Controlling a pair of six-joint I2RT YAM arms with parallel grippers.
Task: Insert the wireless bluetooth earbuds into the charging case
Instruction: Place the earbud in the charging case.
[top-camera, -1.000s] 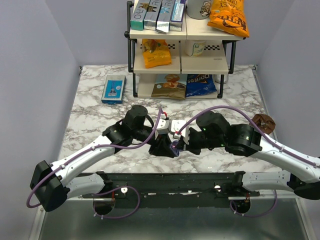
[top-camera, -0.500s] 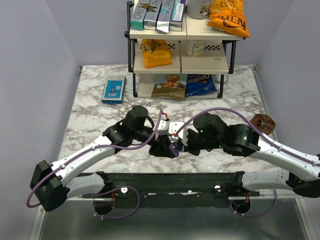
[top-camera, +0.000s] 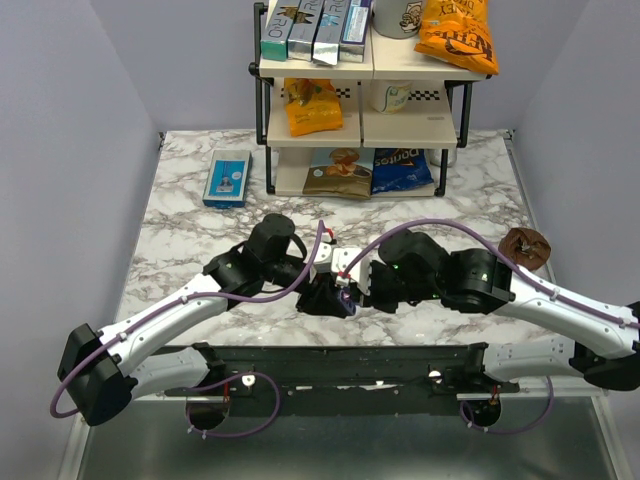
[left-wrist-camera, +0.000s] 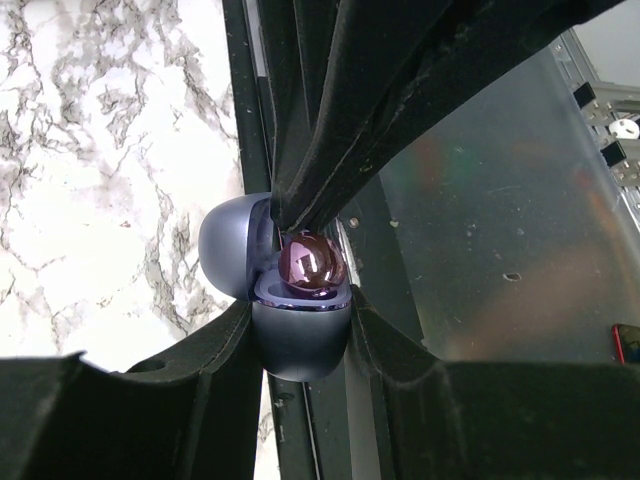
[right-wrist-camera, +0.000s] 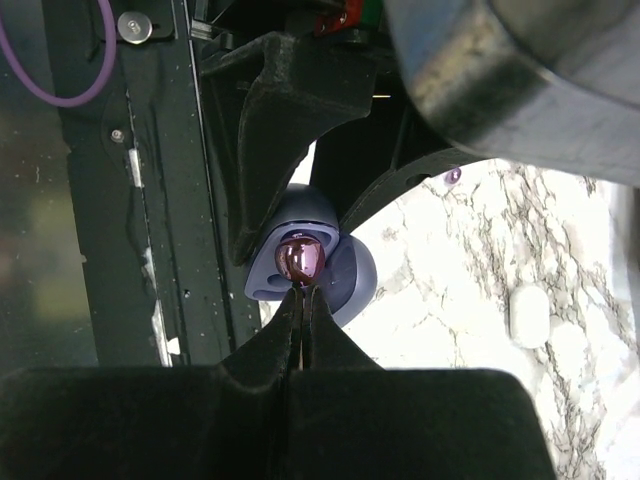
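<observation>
**Two Grippers Met Over a Little Open Case**

The big marble table (top-camera: 180, 230) filled most of the top view. At its far edge stood a shelf rack (top-camera: 400, 128) with snack bags and boxes on it. The left arm (top-camera: 170, 320) and the right arm (top-camera: 560, 310) both bent in toward the middle of the table, near its front edge, and their ends came very close to each other there.

A flat blue box (top-camera: 228, 178) lay on the table just left of the rack, well away from the arms. A small brown thing (top-camera: 526, 246) sat near the right side of the table, beside the right arm.

The left gripper (left-wrist-camera: 300, 350) was clamped on the charging case (left-wrist-camera: 298, 335). Its two black fingers squeezed the bottom half of the case from both sides and held it up off the table. The case was open, with its round lid tipped back.

The right gripper (right-wrist-camera: 300, 300) had its two fingers pressed tight together into one thin point. That point touched the low edge of the earbud (right-wrist-camera: 299, 259). I could not tell if it pinched the earbud or only touched it.

The shiny pink-purple earbud sat in the open case, in one of its hollows.

A small white oval thing (right-wrist-camera: 528, 315) lay on the marble beside the case. A tiny purple speck (right-wrist-camera: 452, 176) lay near it, too small to tell what it was.
</observation>
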